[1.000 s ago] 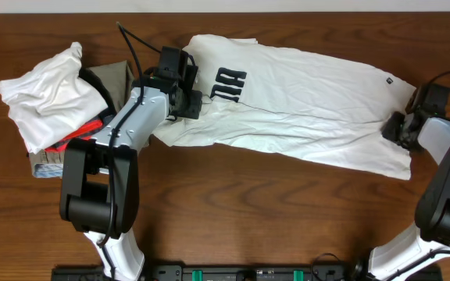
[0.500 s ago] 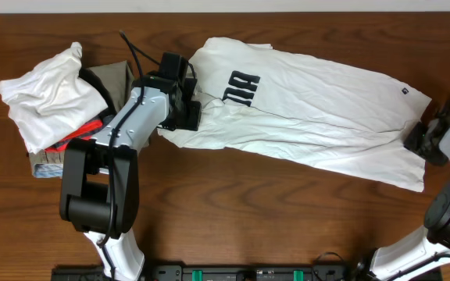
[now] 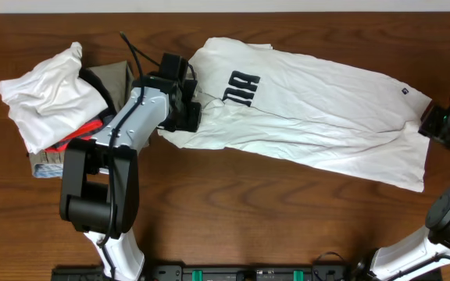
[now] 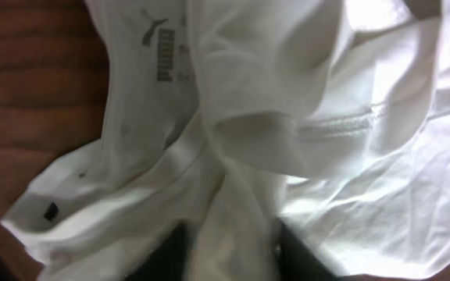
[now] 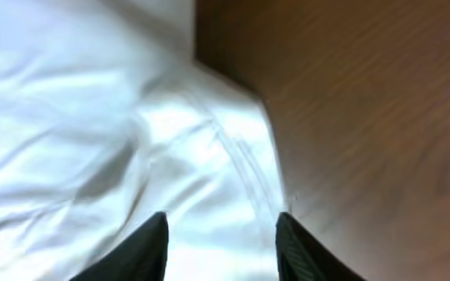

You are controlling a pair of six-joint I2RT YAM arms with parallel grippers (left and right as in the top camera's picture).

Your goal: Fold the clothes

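The clothes (image 3: 311, 109) lie spread across the bench (image 3: 248, 226) from its middle to its right end. A heap of garments (image 3: 49, 101) sits at the bench's left end. The left fingers (image 4: 166, 254) are at the clothes' left end, and the right fingers (image 5: 143, 250) are at their right edge.

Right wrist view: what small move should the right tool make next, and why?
Probably lower the right tool and close it on the garment hem. Its jaws stand open over that edge and hold nothing, while the left tool is closing on bunched cloth at the other end, so both ends would then be held for a fold.
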